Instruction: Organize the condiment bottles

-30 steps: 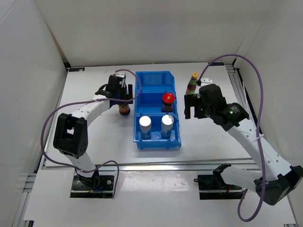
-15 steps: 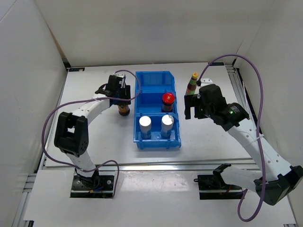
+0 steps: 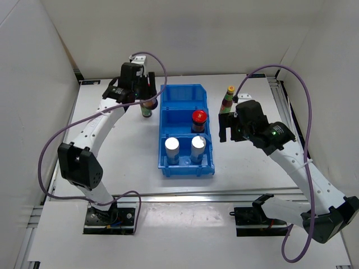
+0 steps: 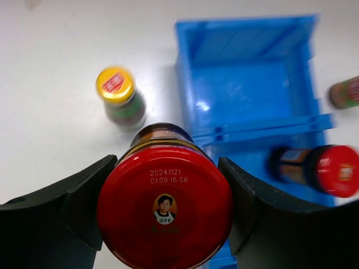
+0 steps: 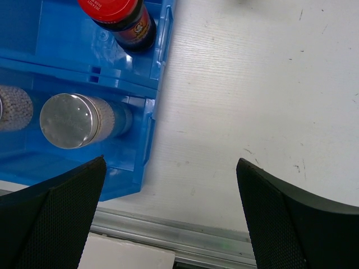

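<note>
Two arms of white links [image 3: 95,130] and black joint housings [image 3: 78,165] trail looping purple cables [image 3: 277,65], the right wrist showing a green light [image 3: 275,130], both ending in matte black tool fingers [image 4: 84,199].

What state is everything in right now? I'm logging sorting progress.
left hand: shut on gripped jar.
gripped jar: upright, lid on.
right hand: open, empty.
binned jar: upright, middle compartment.
white cylinders: upright, near compartment.
left yellow-capped bottle: standing on table.
right yellow-capped bottle: standing on table.
blue bin: far compartment empty.
</note>
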You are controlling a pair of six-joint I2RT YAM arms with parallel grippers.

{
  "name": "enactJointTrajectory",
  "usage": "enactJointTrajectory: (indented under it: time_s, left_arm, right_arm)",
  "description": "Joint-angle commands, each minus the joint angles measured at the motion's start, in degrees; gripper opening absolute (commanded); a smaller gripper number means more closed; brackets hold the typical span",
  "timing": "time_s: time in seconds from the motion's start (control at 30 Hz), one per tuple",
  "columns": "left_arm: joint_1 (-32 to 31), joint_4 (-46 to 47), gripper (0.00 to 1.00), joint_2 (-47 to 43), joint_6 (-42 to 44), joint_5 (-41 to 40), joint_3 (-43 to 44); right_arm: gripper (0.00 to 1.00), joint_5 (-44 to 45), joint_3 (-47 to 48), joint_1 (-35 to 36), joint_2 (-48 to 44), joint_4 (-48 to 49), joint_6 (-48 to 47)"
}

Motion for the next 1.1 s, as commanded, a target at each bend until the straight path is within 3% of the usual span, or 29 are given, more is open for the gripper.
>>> enactJointTrajectory:
  time_s: [0.0,0.27,0.47,1.07]
  left_arm:
    - [-2.17,2.65,0.15,-5.05,-2.24,2.76,6.26]
    - [-7.62,2.65,0.11,-1.44,-5.15,7.07,7.5]
    - [-12.36,2.65,0.11,0.76,-5.15,4.62,6.98]
    - [-13.52,7.39,0.14,8.4,-6.21,0.49,-2.25]
  right_arm:
    - [1.0,0.66,0.8,0.03,0.0,-0.26,-0.39]
    - [1.0,1.72,0.8,0.03,-1.58,-1.41,-0.39]
    - [1.0,2.25,0.27,0.03,-2.11,-2.55,-0.39]
    - [1.0,4.97,1.42,0.03,-3.78,-6.07,-0.39]
